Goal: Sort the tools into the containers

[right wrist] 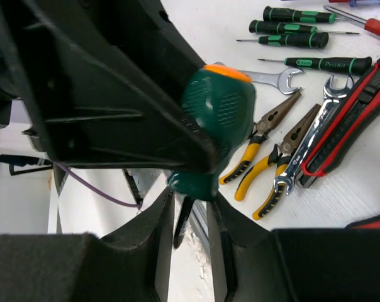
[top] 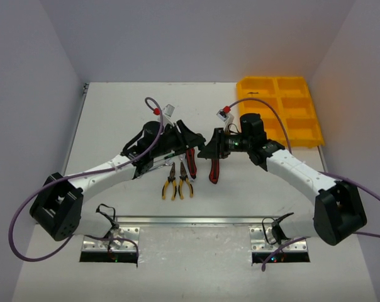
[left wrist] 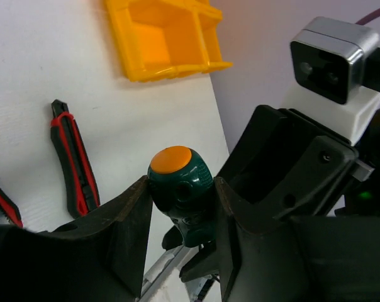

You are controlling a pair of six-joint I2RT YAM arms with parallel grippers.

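— Top view?
— Left tool (top: pixel 189 139) and right tool (top: pixel 210 146) face each other over the white bench (top: pixel 108 119). The bright yellow plastic 6-compartment tray (top: pixel 297 108) is nearer the right arm.
— Left wrist?
— Left tool clamped on the green, orange-capped screwdriver handle (left wrist: pixel 179 192).
— Right wrist?
— Shaft runs down between its fingers (right wrist: pixel 153 245); grip unclear.

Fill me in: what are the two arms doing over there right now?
It looks like a mid-table handover. The left gripper holds the green screwdriver by its handle, above the table, and the right gripper is closing on its lower end. Pliers, wrenches and a cutter lie on the table, outside the yellow tray.
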